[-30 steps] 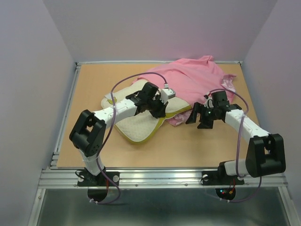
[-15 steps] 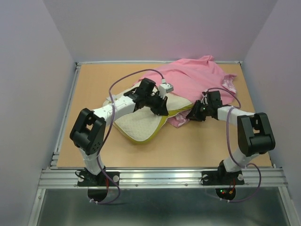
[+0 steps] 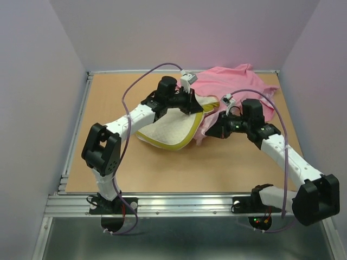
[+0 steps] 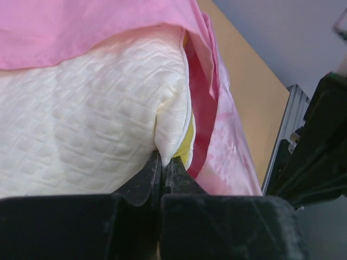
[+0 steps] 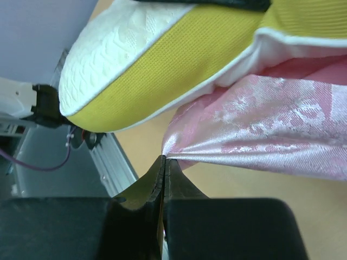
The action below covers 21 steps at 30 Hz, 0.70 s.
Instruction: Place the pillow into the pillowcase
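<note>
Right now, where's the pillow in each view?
Top external: pillow centre-left, its right end in the pillowcase.
Left wrist: pillow fills left and centre.
Right wrist: pillow across the top, yellow band showing.
Shared landmark: the pink pillowcase, in all three views.

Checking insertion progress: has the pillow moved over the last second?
Yes. The pillow, pinched by the left gripper, has shifted toward the far edge of the table, away from the arm bases.
</note>
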Motion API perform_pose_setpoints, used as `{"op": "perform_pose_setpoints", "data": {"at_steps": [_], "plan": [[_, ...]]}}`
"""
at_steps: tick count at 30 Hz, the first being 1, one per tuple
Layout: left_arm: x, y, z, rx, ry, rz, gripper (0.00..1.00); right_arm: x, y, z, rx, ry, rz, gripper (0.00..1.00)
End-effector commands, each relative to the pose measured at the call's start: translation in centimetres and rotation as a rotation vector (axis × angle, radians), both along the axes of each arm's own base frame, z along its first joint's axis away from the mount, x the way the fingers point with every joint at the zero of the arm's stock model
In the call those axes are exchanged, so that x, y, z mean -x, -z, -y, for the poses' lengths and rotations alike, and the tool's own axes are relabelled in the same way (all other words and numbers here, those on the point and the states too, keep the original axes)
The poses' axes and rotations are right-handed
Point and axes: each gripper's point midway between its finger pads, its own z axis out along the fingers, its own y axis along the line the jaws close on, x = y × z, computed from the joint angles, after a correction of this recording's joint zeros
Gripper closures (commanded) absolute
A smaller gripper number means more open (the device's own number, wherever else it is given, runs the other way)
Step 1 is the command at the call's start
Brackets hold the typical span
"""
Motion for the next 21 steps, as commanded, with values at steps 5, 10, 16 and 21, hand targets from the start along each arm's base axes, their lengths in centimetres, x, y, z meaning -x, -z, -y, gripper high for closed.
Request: {"op": "perform_pose_setpoints", "data": {"at_steps": [5, 10, 16, 21], "plan": [[-2.6, 8.6, -0.1, -0.086, -0.235, -0.066, 1.00, 6.2, 1.0, -0.8, -0.037, -0.233, -0.154, 0.99], [-0.3, 12.9, -1.9, -0.163, -0.210, -0.142, 1.00, 6.4, -1.5, -0.6, -0.040, -0.235, -0.061, 0.66], [4.0, 15.6, -2.5, -0.224, -0.079, -0.173, 1.00, -2.4, -3.3, 2.3, 0.215, 0.113, 0.135, 0.44], [5.1, 14.4, -2.8, -0.192, -0.036, -0.117, 1.00, -9.1, 1.5, 7.0, 0.531, 0.349, 0.175, 0.41]]}}
